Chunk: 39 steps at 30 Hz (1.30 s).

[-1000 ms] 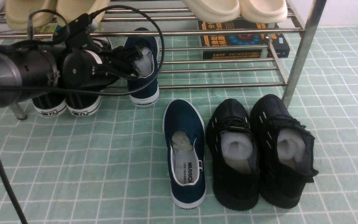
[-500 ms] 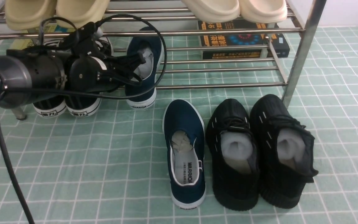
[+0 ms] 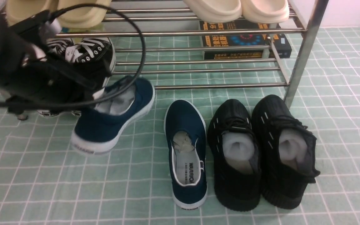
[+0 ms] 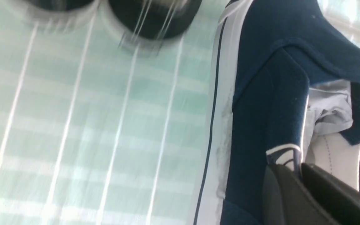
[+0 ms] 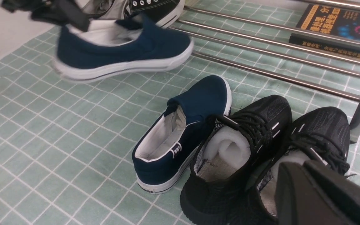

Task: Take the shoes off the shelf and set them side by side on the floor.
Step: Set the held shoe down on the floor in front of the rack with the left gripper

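One navy slip-on shoe (image 3: 186, 150) lies on the pale green grid floor (image 3: 73, 181) in front of the chrome shelf (image 3: 217, 85), heel toward me. The other navy shoe (image 3: 114, 115) hangs tilted above the floor, off the shelf, left of the first one. My left gripper (image 3: 97, 92) is shut on its white-trimmed opening rim, one finger inside and one outside (image 4: 298, 167). In the right wrist view the held shoe (image 5: 120, 56) floats clear of the floor shoe (image 5: 183, 131). My right gripper (image 5: 305, 168) is shut and holds nothing, above the black knit sneakers.
A pair of black knit sneakers (image 3: 261, 150) stands right of the floor shoe. Black lace-up sneakers (image 3: 86, 51) sit on the shelf's lower left. A book (image 3: 242, 40) lies under the shelf, cream slippers (image 3: 236, 9) on top. The shelf's right leg (image 3: 302, 53) stands upright.
My left arm has pulled the navy shoe off the lower shelf bars, toward me and leftward. The shoe now hangs turned and tilted above the floor.
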Motion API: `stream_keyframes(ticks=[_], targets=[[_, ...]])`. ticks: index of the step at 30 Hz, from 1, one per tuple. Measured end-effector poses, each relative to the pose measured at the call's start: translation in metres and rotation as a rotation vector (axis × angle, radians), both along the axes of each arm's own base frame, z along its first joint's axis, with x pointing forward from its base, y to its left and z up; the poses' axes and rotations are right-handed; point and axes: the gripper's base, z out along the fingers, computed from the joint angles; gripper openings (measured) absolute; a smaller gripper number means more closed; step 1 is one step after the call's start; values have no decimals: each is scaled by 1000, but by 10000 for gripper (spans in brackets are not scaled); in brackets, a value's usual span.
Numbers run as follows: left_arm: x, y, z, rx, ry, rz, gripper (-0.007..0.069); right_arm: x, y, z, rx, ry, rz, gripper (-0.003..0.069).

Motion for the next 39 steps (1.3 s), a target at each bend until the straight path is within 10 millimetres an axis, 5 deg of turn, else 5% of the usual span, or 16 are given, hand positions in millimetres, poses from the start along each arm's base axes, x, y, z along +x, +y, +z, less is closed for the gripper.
stream_keyframes(ticks=[8,23,32,39], targets=[[-20,3,-34,-59,51,35,49,0,0,0,0,-7,-2,48],[4,-7,-62,-154,44,104,49,1,-1,1,-8,-25,-6,50],[4,-49,-84,-151,79,-14,50,1,-1,2,-6,-27,-7,57],[3,-52,-90,-121,106,-34,91,1,-1,1,-5,-23,-7,63]])
